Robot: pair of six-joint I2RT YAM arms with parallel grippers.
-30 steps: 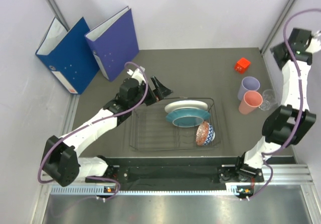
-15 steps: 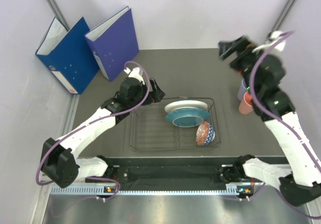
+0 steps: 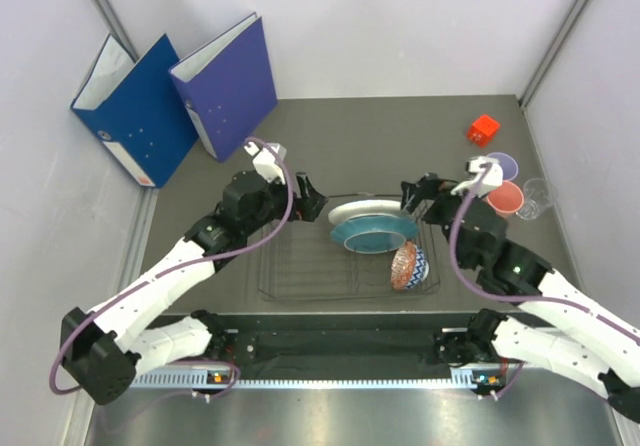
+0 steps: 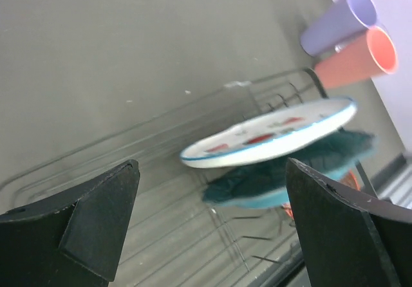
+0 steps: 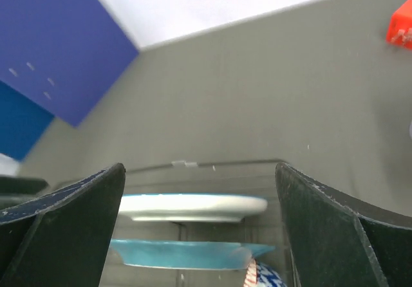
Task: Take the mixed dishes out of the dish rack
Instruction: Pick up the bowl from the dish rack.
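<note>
— Left end effector (image 3: 318, 194) first: fingers spread wide, gripping nothing, poised at the left rim of the two plates. Same for the right end effector (image 3: 418, 199): fully apart, empty, facing those plates from the right.

— Understood. Starting where?

— Working down by size. Treat the bare table (image 3: 400, 126) beyond the rack as the likely drop zone. Stay off the dish rack (image 3: 272, 266) wires on the way in: thin, easy to snag and drag.

— And inside the rack?

— Probably best to take the white plate (image 3: 370, 210) first. Sits in the far slots, just behind the teal plate (image 3: 375, 236), with a slim gap between them in the right wrist view. Pinch only its rim, from one side. Lift up along the slot before pulling away, so as not to scrape the teal one. Hold the other arm back to avoid crowding.

— Then the small bowl (image 3: 409, 265)?

— Yes. Tipped on edge in the near right corner, just in front of the teal plate. Grip across its wall.

— Cups?

— Out of the rack already, judging by position: lavender cup (image 3: 497, 166), salmon-pink cup (image 3: 504, 198) and clear glass (image 3: 537, 198), grouped on the table to the right. Avoid knocking them when setting plates down.
</note>
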